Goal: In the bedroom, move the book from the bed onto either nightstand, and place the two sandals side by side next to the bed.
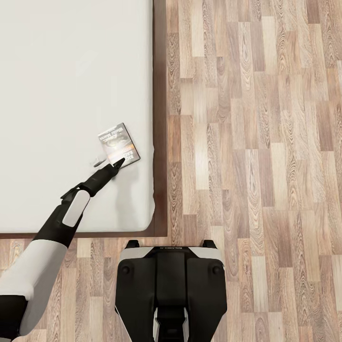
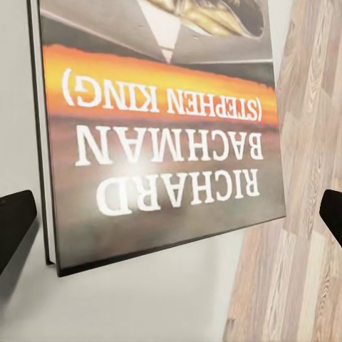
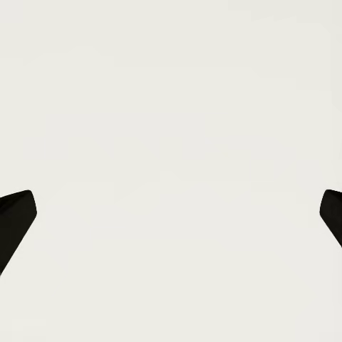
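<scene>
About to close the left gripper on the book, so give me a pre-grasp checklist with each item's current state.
1. Book on the bed, lying flat near the mattress's right edge: ok.
2. Left gripper at the book's near edge: ok.
3. Fingers open wide enough: ok; in the left wrist view both fingertips stand apart, with the book between them.
4. Fingers low enough to clamp the thin book: cannot tell.
5. Right gripper clear of the grasp: cannot tell; it is open, facing a plain white surface.
6. Nightstand located for the drop-off: not ok, not yet sighted.
</scene>
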